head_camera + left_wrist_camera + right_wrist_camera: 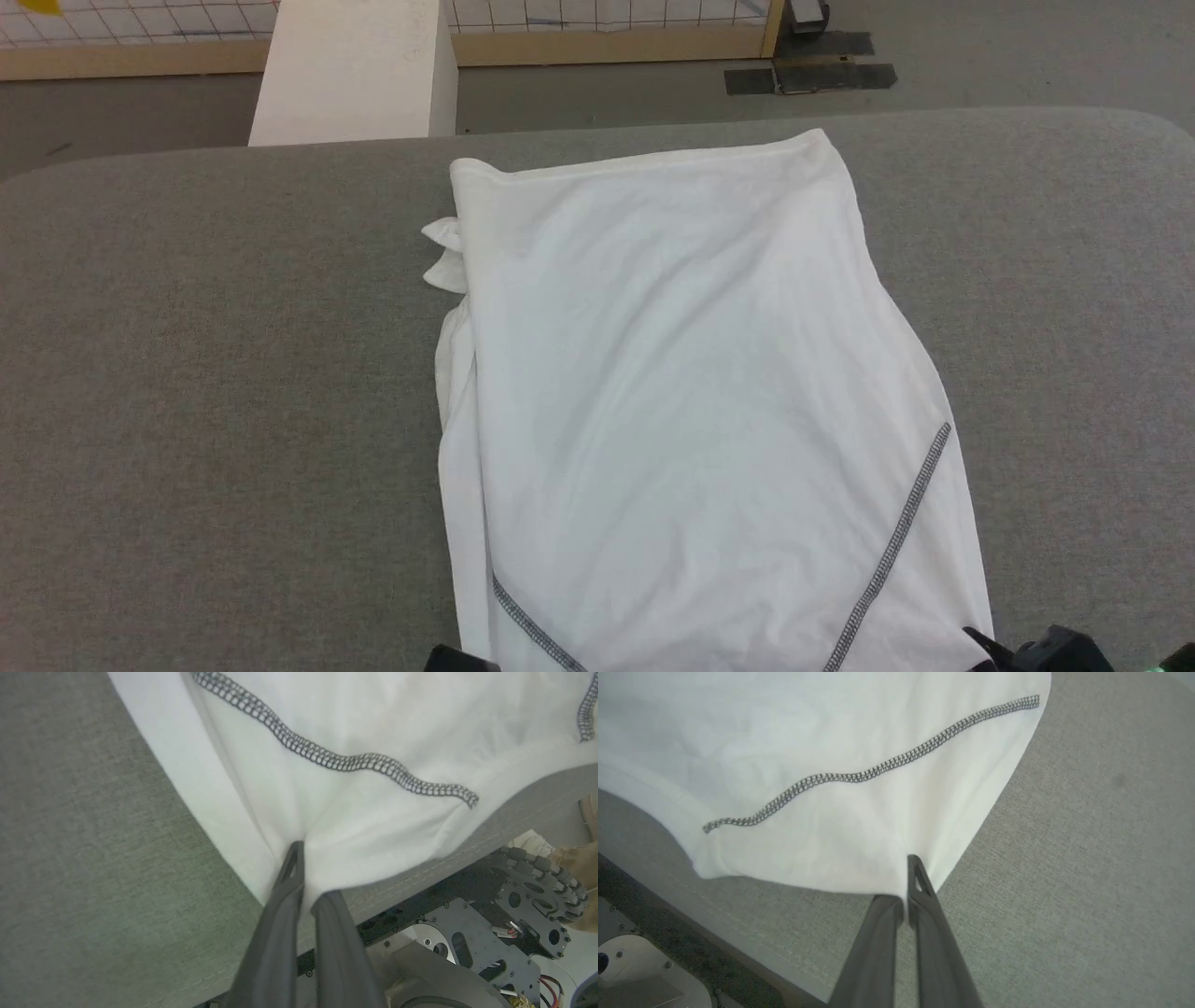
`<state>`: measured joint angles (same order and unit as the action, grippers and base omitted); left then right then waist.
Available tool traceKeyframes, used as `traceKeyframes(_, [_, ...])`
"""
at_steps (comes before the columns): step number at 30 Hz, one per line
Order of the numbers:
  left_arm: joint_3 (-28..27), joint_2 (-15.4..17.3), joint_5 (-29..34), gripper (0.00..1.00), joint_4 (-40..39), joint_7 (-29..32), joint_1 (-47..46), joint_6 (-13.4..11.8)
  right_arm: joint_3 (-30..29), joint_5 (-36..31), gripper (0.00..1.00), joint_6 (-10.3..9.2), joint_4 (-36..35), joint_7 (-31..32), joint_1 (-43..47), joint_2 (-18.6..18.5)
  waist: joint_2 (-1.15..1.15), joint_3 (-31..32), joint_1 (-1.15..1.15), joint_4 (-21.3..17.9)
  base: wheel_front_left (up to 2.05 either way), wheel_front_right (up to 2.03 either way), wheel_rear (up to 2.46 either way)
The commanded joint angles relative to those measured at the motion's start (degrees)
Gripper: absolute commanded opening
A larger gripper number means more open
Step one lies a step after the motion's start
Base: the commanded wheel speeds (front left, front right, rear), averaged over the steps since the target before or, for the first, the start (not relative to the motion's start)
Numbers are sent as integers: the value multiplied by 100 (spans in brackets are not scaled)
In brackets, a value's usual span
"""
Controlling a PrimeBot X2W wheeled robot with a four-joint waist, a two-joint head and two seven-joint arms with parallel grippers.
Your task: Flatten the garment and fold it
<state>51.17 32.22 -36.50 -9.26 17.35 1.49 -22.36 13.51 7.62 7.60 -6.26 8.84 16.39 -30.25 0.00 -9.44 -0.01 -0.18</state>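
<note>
Pinching the garment (691, 392) at its near left corner, the left jaws are closed tight on the white fabric, their dark fingers (280, 914) reaching in over the grey bench's (205, 373) front edge. The right jaws clamp its near right corner likewise, and the shirt is spread flat mid-bench.

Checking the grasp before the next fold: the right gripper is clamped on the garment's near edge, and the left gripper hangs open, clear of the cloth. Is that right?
Not quite. The left gripper is not open or clear of the cloth: it is shut on the near edge of the garment, as the left wrist view shows. The right gripper is clamped on the near edge, as you said.
</note>
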Motion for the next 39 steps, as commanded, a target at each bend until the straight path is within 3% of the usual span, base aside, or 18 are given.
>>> traceKeyframes(1, [11,-28,-73,0,97,-14,117,43,-4,-15,0,-11,36,42,97,38,0,9,1,7,0,0,0])
traceKeyframes(9, [-155,-241,37,0,574,-611,-6,26,-93,-70,0,-11,272,-49,108,314,0,128,1,47,0,0,0])
traceKeyframes(10, [-168,-266,47,4,624,-680,-17,32,-112,-94,0,-11,298,-81,89,354,0,152,1,49,0,0,0])
traceKeyframes(11, [-177,-292,52,36,677,-750,-28,49,-114,-131,41,-11,324,-127,62,393,0,182,1,49,0,0,0])
traceKeyframes(12, [-193,-307,59,66,713,-811,-38,52,-105,-152,100,-11,348,-150,44,420,0,209,1,47,0,0,0])
traceKeyframes(13, [-214,-325,50,100,746,-873,-37,58,-112,-161,100,-11,377,-166,23,464,0,246,1,42,0,0,0])
traceKeyframes(19, [-384,-285,-189,100,566,-1076,153,102,-218,19,100,-11,195,-116,0,574,0,428,1,6,0,0,0])
traceKeyframes(23, [-592,39,-403,100,77,-1121,491,33,-411,370,100,-11,-214,102,158,577,0,553,1,-19,0,0,0])
traceKeyframes(27, [-876,455,-616,100,-672,-1076,888,-205,-601,613,100,-11,-781,421,458,438,0,658,1,-16,0,0,0])
traceKeyframes(30, [-1237,627,-600,100,-1229,-1305,1055,-550,-894,766,100,-11,-1129,551,621,403,0,713,1,-15,0,0,0])
traceKeyframes(32, [-1544,626,-459,100,-1551,-1685,1059,-792,-1254,780,100,-11,-1351,496,627,584,0,753,1,-21,0,0,0])
traceKeyframes(35, [-1977,370,-239,100,-1903,-2436,981,-1079,-1895,564,100,-11,-1616,211,471,1116,0,805,1,-31,0,0,0])
traceKeyframes(39, [-2233,9,96,100,-1917,-3070,740,-1129,-2426,149,100,-11,-1760,-329,120,1881,0,849,1,-50,0,0,0])
